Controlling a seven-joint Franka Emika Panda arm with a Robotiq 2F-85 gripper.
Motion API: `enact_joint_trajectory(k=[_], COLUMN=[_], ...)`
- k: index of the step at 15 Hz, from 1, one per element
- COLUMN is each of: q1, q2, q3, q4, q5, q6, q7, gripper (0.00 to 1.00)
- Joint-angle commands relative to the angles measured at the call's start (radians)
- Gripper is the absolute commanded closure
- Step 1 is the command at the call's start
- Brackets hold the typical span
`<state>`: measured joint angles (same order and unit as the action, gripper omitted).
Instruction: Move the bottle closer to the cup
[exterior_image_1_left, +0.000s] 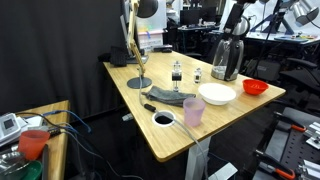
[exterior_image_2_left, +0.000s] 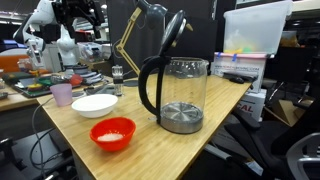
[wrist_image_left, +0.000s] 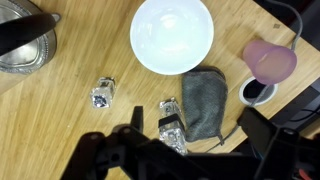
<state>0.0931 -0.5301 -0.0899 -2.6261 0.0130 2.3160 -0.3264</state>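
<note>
Hovering w/ end effector (wrist_image_left: 190, 135) wide open, empty, above table near bottle (wrist_image_left: 172, 127).

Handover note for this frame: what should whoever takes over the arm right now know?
The gripper is open and empty, and hovers above the table near the bottle.
The bottle stands on the table at the edge of the grey cloth. A paler bottle stands nearer the kettle.
The cup stands past the cloth, apart from the bottle.
Done: gripper opened; nothing grasped yet.
Left: line up, descend, grasp the bottle, set it beside the cup.
</note>
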Motion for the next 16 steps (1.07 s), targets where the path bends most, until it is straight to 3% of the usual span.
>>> enact_joint_trajectory(k=[1,7,10,12,13,16], q1=[-0.007,-0.020,-0.018,-0.004,-0.003,-0.003], q2=[0.035,0.249,0.389,0.461,0.404,0.466], q3=[0.021,0.144,0.171,0.162,0.163,0.162], q4=[0.027,0.198,0.321,0.391,0.329,0.389], q5=[-0.008,-0.051,-0.060,-0.024,-0.040,-0.037], q6=[0.008,0.005,0.020,0.056,0.048,0.053], q7=[0.027,0.264,0.389,0.377,0.373,0.374], gripper=[0.00,0.00,0.00,0.00,0.00,0.00])
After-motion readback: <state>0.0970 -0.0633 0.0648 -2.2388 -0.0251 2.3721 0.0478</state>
